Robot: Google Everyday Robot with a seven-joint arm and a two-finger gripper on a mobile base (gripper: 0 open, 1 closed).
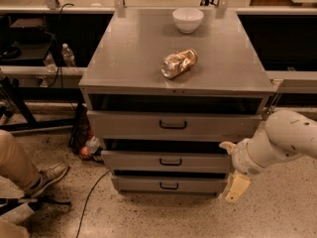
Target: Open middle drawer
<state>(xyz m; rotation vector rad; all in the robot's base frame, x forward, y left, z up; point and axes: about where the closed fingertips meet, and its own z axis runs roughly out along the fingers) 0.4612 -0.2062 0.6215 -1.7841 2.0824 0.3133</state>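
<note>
Wide grey metal middle drawer [133, 160], small black loop handle [170, 161], second in the stack of three beneath the grey metal worktop [129, 58]. Cream two-finger claw [231, 168], spread and empty, just beside that drawer's right end.

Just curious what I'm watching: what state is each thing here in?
middle drawer: not pulled out, ungripped.
gripper: open, empty, by that drawer's right end.
bowl: upright on cabinet top.
can: lying on its side.
</note>
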